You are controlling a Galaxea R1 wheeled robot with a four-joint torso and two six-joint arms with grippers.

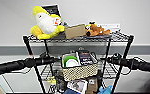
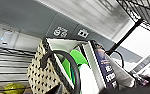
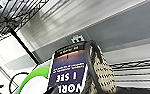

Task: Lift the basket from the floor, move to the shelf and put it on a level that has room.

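I'm parked square in front of the shelf (image 1: 77, 39), the tall black wire rack against the pale wall, so the carry is over and I'm in the placing step. Its top tier is full: a yellow plush toy (image 1: 45, 23), a brown cardboard box (image 1: 74, 31) and a small orange-brown plush (image 1: 96, 29) sit along it, so there's no room up there.

Both arms reach in from either side at the height of the level (image 1: 111, 71) below the top one, and the basket (image 1: 79, 71) hangs between them, right in the rack's middle opening. From the head view I judge it to be at or just above that mesh; I can't tell whether its bottom is touching the wire yet.

Inside the basket I see a green and white dish (image 1: 71, 60) and a dark blue book (image 1: 86, 58) standing upright. Each wrist view has a dark loop handle close up, with the woven side running beside it.

As for the jaws, I can't tell on either side whether they are closed on the handles; the ends of the arms are too dark to read.

Next, I think, both arms need to go level and slow until the base rests fully on the tier, clear of the posts.
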